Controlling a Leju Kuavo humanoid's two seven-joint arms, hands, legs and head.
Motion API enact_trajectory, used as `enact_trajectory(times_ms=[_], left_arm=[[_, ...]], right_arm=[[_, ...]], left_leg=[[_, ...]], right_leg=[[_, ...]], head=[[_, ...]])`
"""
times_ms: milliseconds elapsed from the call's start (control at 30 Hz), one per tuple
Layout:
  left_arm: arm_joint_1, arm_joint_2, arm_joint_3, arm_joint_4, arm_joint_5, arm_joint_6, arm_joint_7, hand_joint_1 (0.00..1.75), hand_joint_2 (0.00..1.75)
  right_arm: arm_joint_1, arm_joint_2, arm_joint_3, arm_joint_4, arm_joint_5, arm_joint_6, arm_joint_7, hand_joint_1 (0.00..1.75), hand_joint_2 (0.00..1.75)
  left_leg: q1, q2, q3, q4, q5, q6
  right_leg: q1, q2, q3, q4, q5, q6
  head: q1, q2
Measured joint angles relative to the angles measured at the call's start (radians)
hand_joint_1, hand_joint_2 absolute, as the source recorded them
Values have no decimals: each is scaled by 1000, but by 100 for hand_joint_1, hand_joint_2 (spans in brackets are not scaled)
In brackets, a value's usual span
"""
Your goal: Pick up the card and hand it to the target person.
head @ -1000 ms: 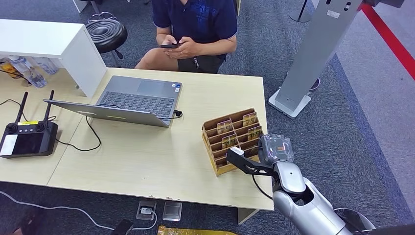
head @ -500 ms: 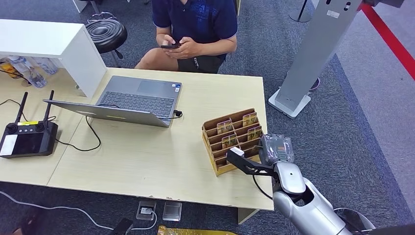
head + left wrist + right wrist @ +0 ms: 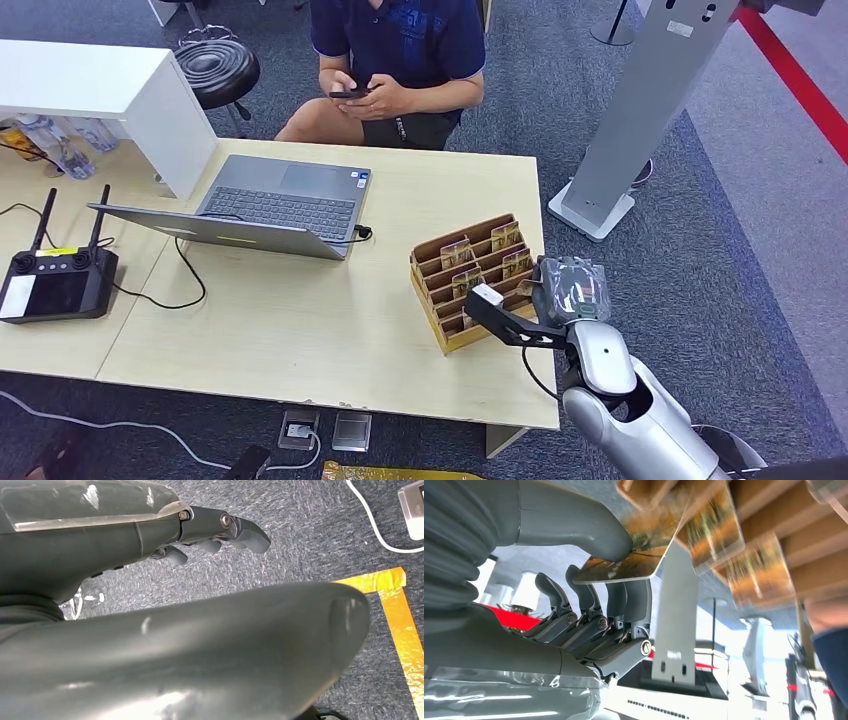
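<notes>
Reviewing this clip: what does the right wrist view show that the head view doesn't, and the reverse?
Right wrist view alone: the thumb and fingers pinching a card.
Head view alone: the table, laptop, controller and the seated person holding a phone.
Both: the right hand at the cardboard card holder, with other cards slotted in.

Bright even indoor light, soft shadows, right wrist view blurred (overexposed background)
</notes>
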State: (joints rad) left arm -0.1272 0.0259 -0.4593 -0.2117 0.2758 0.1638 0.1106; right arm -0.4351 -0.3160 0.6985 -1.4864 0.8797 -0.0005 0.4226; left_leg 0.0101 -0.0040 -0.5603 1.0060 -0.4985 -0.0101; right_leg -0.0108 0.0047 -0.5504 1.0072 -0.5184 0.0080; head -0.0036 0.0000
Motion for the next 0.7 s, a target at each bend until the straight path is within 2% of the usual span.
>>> enact_trajectory(times_ms=[133,333,533,700], left_arm=[[5,0,0,0,27,13,-5,0,0],[-5,0,-14,0,9,14,13,0,0],[-33,0,-34,0,9,11,21,0,0],[-42,0,-44,0,33,21,8,0,0]], right_arm=[[-96,3,0,-104,-32,9,-18,150,175],[-209,39,12,-62,-102,-18,-47,150,175],[-337,117,33,127,-152,-69,-135,150,175],[-461,219,56,414,-186,-101,-204,150,175]], left_leg=[[0,0,-1,0,0,0],[0,-1,-1,0,1,0],[0,-2,-2,0,2,0],[0,-3,-3,0,2,0]], right_leg=[[0,0,0,0,0,0],[0,-1,0,0,0,0],[0,-2,0,1,1,0],[0,-2,-1,1,1,0]], head=[[1,0],[0,0],[0,0],[1,0]])
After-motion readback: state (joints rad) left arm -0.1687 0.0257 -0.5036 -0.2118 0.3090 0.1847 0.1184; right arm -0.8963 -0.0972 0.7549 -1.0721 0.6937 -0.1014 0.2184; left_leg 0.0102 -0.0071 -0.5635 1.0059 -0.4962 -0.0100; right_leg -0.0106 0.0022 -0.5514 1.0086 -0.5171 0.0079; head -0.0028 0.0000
